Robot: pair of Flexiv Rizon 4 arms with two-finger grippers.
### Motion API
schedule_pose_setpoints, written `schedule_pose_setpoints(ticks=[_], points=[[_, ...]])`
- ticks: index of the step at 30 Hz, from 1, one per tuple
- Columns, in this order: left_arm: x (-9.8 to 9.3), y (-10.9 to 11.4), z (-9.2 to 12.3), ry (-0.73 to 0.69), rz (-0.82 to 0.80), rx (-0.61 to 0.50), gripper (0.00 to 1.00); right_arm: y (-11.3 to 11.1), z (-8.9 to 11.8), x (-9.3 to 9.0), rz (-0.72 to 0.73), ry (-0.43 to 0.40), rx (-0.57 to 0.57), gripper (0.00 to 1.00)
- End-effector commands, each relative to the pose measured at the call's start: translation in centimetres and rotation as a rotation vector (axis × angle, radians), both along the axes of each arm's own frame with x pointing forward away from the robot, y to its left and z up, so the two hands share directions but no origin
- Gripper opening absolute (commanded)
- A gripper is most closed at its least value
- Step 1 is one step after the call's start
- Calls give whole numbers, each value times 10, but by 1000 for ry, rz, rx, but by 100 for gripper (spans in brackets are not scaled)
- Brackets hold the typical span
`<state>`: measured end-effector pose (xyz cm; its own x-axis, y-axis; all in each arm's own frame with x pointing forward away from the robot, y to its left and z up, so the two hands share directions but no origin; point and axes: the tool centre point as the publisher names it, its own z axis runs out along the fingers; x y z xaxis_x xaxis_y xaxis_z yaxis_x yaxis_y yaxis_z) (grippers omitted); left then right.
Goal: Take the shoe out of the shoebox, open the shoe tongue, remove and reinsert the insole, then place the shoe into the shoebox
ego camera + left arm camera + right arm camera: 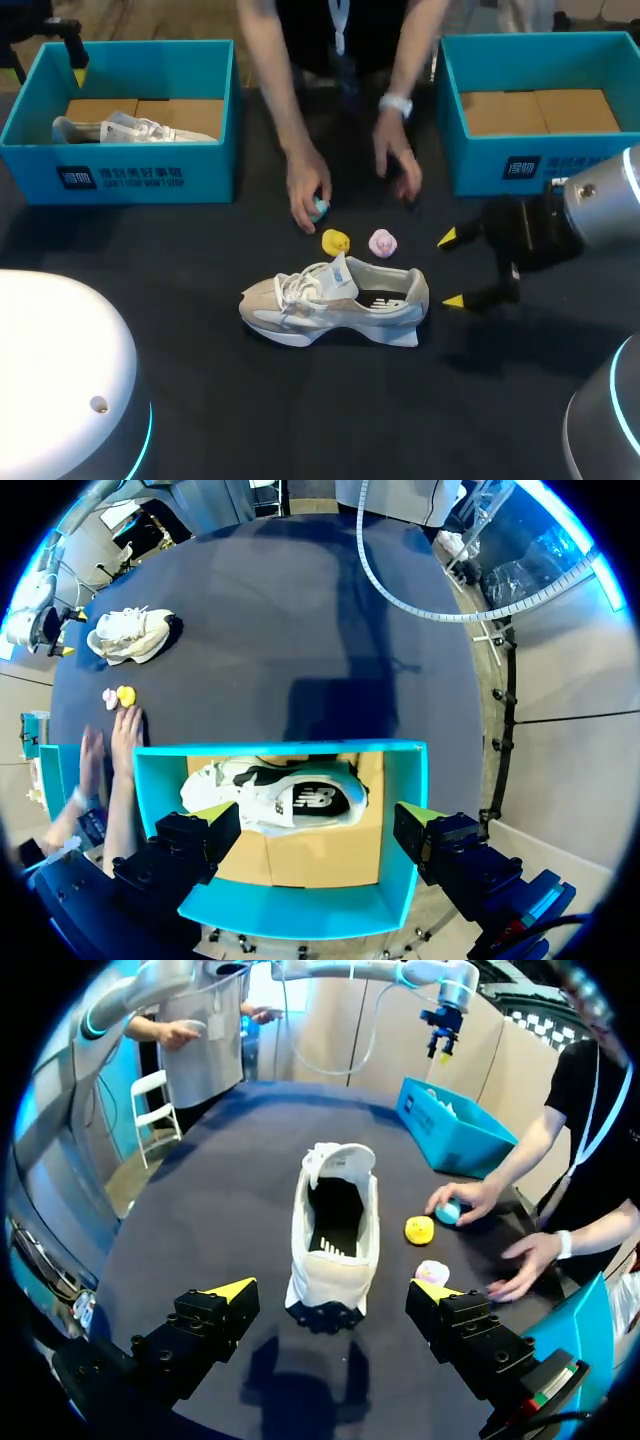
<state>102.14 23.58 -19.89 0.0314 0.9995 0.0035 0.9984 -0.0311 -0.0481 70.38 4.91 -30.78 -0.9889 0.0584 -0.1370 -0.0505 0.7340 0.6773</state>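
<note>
Seen from above, the shoe [335, 305] stands on the table [200, 400], the right gripper [450, 269] spread wide just beside its heel, a person's hand [305, 190] by small toys [336, 241] behind it. The left wrist view has the left gripper [318, 815], fingers [215, 818] apart, above a box [300, 748] holding a second shoe [280, 795]. The right wrist view has the shoe's heel just ahead of the spread fingers [232, 1290], untouched.

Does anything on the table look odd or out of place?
Yes: a person's hands reach over the table, one on a small teal object, beside a yellow toy and a pink toy near the shoe. Those small things have no part in the shoe task.
</note>
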Motion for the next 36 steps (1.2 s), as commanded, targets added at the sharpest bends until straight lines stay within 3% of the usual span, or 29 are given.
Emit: schedule_pose_setpoints(ticks=[1,17,36], points=[[-1,0,0,-4,-1,1,100,-1,-16,0,-1,-18,23,100],[-1,0,0,-4,-1,1,100,2,-65,8,-16,-26,114,100],[-1,0,0,-4,-1,1,100,33,-86,16,-35,24,166,100]])
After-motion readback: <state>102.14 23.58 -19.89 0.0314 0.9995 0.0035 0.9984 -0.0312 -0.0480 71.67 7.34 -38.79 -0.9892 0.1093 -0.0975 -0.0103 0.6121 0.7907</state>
